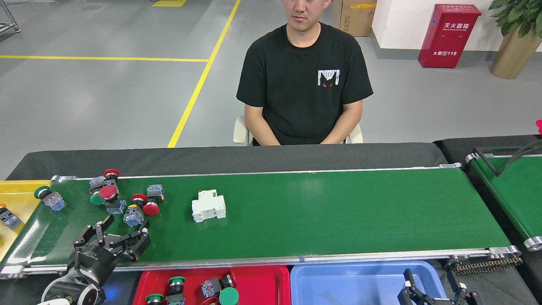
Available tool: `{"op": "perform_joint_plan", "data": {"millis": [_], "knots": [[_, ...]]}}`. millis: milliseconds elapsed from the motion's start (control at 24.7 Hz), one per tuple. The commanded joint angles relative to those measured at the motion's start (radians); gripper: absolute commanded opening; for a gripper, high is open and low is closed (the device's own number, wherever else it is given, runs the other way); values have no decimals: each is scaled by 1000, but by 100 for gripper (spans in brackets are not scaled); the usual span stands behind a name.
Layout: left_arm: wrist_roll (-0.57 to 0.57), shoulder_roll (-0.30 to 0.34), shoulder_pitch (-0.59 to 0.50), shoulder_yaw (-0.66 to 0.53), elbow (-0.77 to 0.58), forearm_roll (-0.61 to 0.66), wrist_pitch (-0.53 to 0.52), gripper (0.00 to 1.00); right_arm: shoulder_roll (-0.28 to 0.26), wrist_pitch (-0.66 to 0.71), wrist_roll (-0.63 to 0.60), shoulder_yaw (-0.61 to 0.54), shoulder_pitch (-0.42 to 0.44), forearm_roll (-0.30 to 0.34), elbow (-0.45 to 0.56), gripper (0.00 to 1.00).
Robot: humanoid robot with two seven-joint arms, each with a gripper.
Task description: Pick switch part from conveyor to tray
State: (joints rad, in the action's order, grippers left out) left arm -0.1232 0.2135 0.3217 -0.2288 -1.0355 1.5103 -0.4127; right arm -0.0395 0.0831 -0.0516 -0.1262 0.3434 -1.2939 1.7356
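On the wide dark-green conveyor point(317, 212) a cluster of push-button switch parts point(123, 201) with red and green caps lies at the left end, and a lone green-capped one point(48, 199) sits near the belt's left roller. A white breaker block point(208, 206) rests right of the cluster. My left gripper point(123, 234) hovers open over the belt's near left edge, just below the cluster and touching none of it. At the bottom right, my right gripper point(432, 290) is open over the blue tray point(351, 284). The red tray point(262, 281) holds several switch parts.
A yellow tray point(17, 190) with one switch part stands past the belt's left end. A person in a black shirt point(304, 80) sits behind the conveyor. A second green belt point(514, 190) lies at the far right.
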Motion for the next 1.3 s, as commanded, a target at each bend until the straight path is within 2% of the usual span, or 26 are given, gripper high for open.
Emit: {"op": "perform_joint_plan", "data": {"millis": [0,41,81,122,284,405,446,567,608,689,729,770,810,851,891,972,1134,1215,1256], "knots": [[13,18,34,0,35,-1,17,52,-11,3,-8,-1,-7,1,9,99],[13,18,33,0,38,-4,14,32,-13,3,-8,-1,-7,1,9,99],[14,18,33,2,48,-5,6,18,-16,3,-8,-1,-7,1,9,99],[14,18,30,2,51,-8,0,9,-17,3,-8,-1,-7,1,9,99],[19,12,-6,-6,15,-30,-41,1,-17,3,-8,-1,-1,1,9,99],[16,20,-90,-4,-123,-87,-89,0,-17,3,-8,-3,-1,1,9,99],[14,24,-124,-4,-176,-101,-124,0,-17,1,-8,-3,-1,1,9,99],[8,49,-299,-12,-411,-151,-327,2,-17,1,-8,-3,-1,1,9,99],[7,55,-371,-12,-486,-170,-373,3,-17,1,-8,-3,-1,1,9,99],[7,52,-507,-11,-617,-191,-373,10,-17,1,-8,-3,-1,1,10,99],[7,43,-569,-7,-672,-191,-373,19,-16,1,-8,-3,-1,1,10,99],[5,40,-615,0,-715,-191,-373,40,-16,1,-8,-4,-3,2,10,99],[7,35,-650,6,-741,-191,-373,50,-16,1,-8,-4,-4,1,10,99],[7,29,-662,23,-741,-191,-373,67,-16,1,-8,-6,-3,1,12,99],[8,10,-662,37,-742,-191,-373,97,-16,1,-8,-4,-3,1,12,99],[10,-51,-665,49,-741,-191,-373,100,-16,1,-8,-6,-3,1,12,99],[10,-77,-667,28,-741,-188,-373,100,-17,0,-8,-9,-6,2,12,99],[11,-89,-655,-47,-741,-188,-373,100,-17,1,-8,-9,-6,2,12,99],[11,-102,-645,-90,-741,-185,-325,100,-17,1,-8,-9,-6,2,12,99]]}}
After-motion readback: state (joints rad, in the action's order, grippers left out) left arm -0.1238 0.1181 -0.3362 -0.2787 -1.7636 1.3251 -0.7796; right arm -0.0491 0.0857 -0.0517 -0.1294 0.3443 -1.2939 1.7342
